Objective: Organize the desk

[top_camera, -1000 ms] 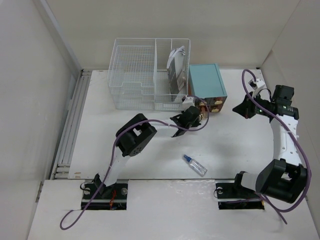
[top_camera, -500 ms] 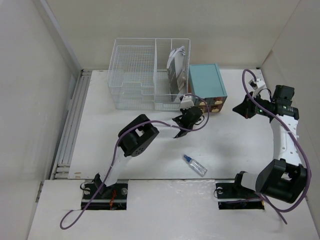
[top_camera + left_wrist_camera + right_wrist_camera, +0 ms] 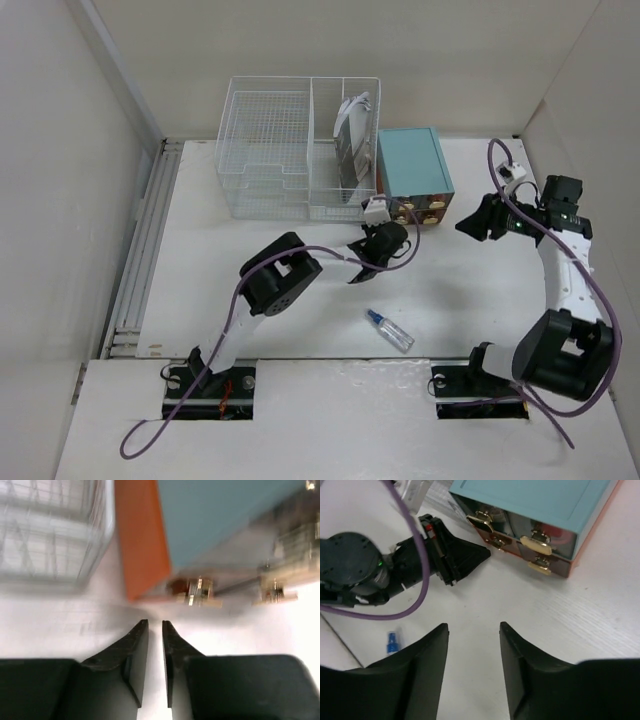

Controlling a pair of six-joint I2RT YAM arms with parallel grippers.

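The desk (image 3: 210, 270) is a white tabletop. My left gripper (image 3: 385, 240) hovers low just in front of the teal drawer box (image 3: 413, 168). In the left wrist view its jaws (image 3: 155, 623) stand a narrow slit apart with only desk between them, pointing at a brass drawer handle (image 3: 199, 587). My right gripper (image 3: 475, 222) hangs right of the box, open and empty. In the right wrist view its fingertips (image 3: 473, 627) frame bare desk, with the drawer fronts (image 3: 537, 542) and the left gripper (image 3: 455, 555) ahead.
A white wire basket organizer (image 3: 300, 160) holding dark and white items stands behind the left gripper, touching the drawer box. A small spray bottle with a blue cap (image 3: 390, 330) lies on the desk toward the near edge. A metal rail (image 3: 140, 250) runs along the left side.
The left gripper has crept toward the drawer fronts and its jaws have parted slightly. The right gripper has opened.
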